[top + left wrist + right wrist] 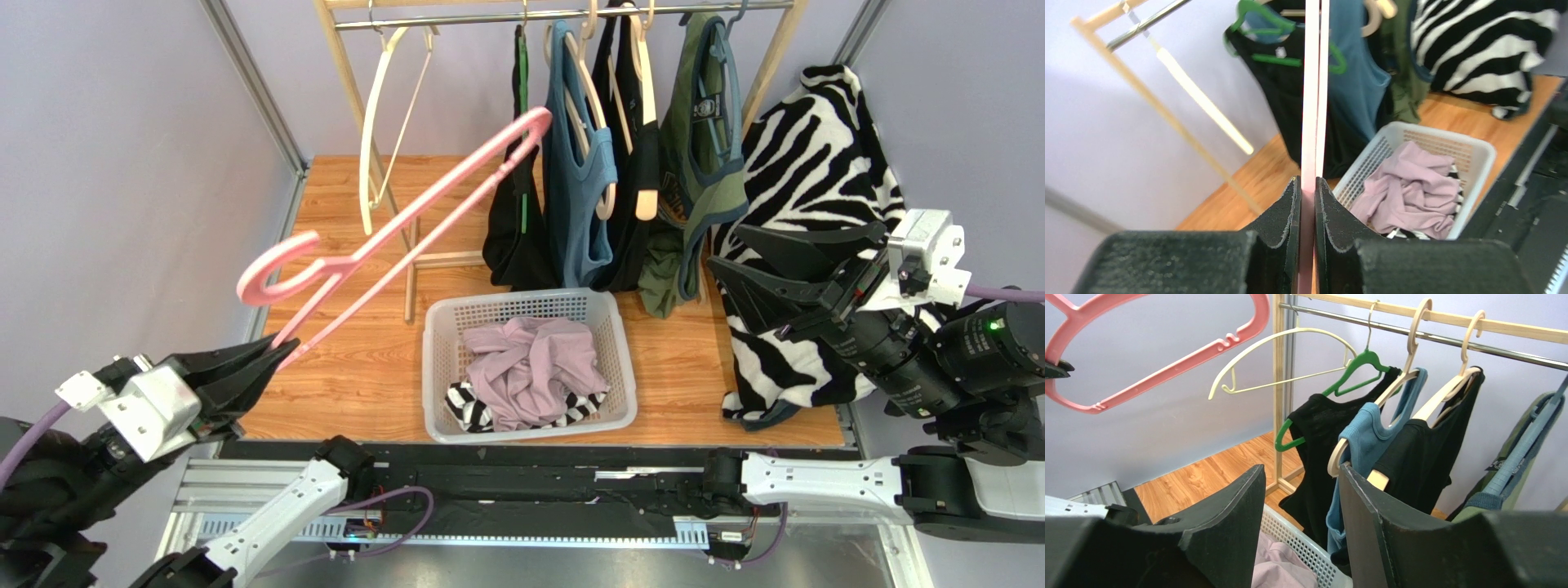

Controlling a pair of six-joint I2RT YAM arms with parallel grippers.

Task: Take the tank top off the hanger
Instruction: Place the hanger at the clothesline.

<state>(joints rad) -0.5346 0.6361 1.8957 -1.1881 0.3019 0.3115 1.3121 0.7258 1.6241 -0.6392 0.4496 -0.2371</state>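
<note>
Pinching pink plastic hanger (405,227) aloft in left claw (285,349). Holding right claw (718,251) half open. Down in white lattice plastic basket (432,368), crumpled lilac tank top (534,361).

Illumination bright, even and diffuse, from above. Shadows soft; a faint one lies beside the basket (436,368) on the bench (356,361). Overhead view sharp throughout. Left wrist view: left claw (1308,184) and pink hanger (1315,92) blurred at close range, background slightly soft. Right wrist view: right claw (1303,471) soft-edged, hanging garments (1315,435) in focus.
</note>
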